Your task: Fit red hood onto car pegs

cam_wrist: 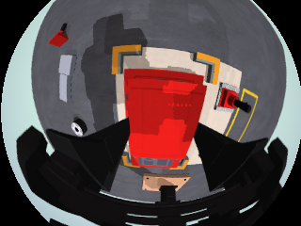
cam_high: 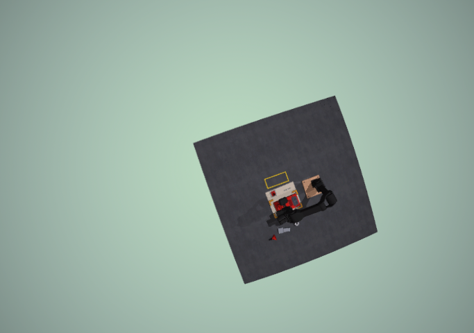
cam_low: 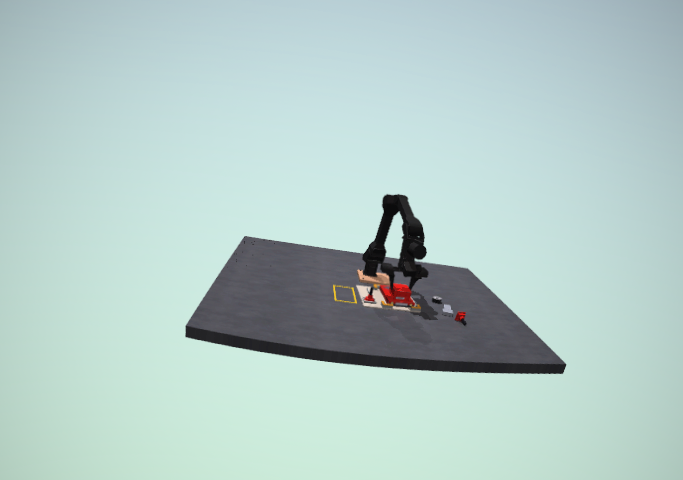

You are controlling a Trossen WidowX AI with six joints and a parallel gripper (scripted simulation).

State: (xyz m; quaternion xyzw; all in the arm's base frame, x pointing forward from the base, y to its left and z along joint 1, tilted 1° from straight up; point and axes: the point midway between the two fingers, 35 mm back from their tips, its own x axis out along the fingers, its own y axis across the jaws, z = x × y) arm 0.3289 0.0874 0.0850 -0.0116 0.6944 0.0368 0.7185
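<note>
My gripper (cam_low: 402,287) (cam_wrist: 163,122) points down and is shut on the red hood (cam_low: 402,293) (cam_wrist: 165,110), one finger on each side. The hood is over the red car chassis (cam_high: 297,196), its roof facing up and roughly in line with the car. The chassis sits in the jig (cam_high: 282,190) (cam_low: 365,294) (cam_wrist: 232,75), a cream plate with orange corner brackets. The pegs, corner holes and engine block are hidden under the hood. I cannot tell whether the hood lies flat on the deck or there is a small gap.
A red piece with a black stem (cam_low: 369,298) (cam_wrist: 227,98) stands on the jig plate. A yellow outline (cam_high: 275,175) (cam_low: 335,293) lies beyond it. On the other side lie a wheel (cam_low: 436,299) (cam_wrist: 78,127), a grey part (cam_high: 283,230) (cam_wrist: 66,64) and a red-black piece (cam_low: 460,316) (cam_wrist: 58,39).
</note>
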